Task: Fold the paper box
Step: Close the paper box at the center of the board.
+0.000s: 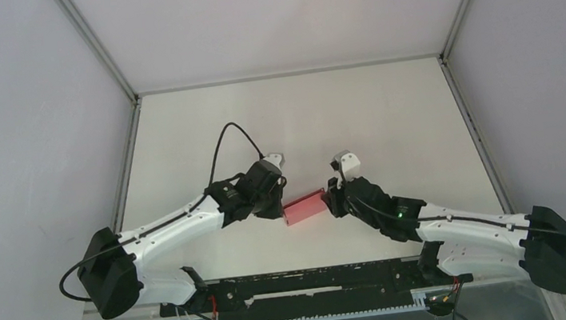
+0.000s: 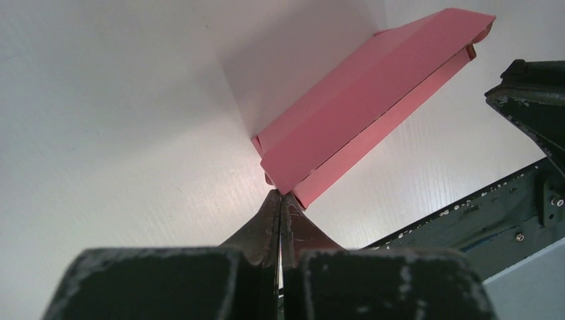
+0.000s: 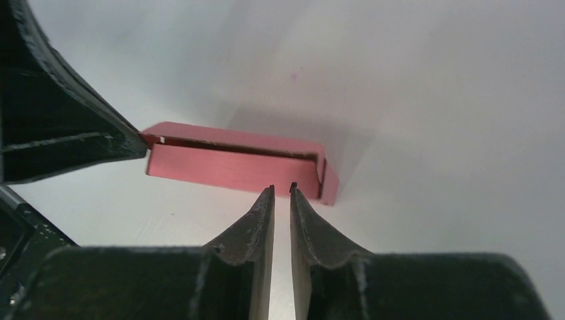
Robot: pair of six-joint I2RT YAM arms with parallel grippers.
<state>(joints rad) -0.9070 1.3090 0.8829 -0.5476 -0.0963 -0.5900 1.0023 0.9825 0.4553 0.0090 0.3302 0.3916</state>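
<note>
Risk: pink thin-cardboard paper box (image 1: 304,207), flanked by pressed-together left fingers (image 2: 263,227) and slightly parted, empty right fingers (image 3: 256,220), may buckle or skid across white tabletop (image 1: 356,119) if pushed unevenly.

from above, the left claw (image 1: 281,203) and right claw (image 1: 333,199) cover the paper box's (image 1: 305,206) ends.

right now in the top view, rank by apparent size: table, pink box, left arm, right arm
1. table
2. left arm and right arm, too alike to rank
3. smallest, paper box
</note>
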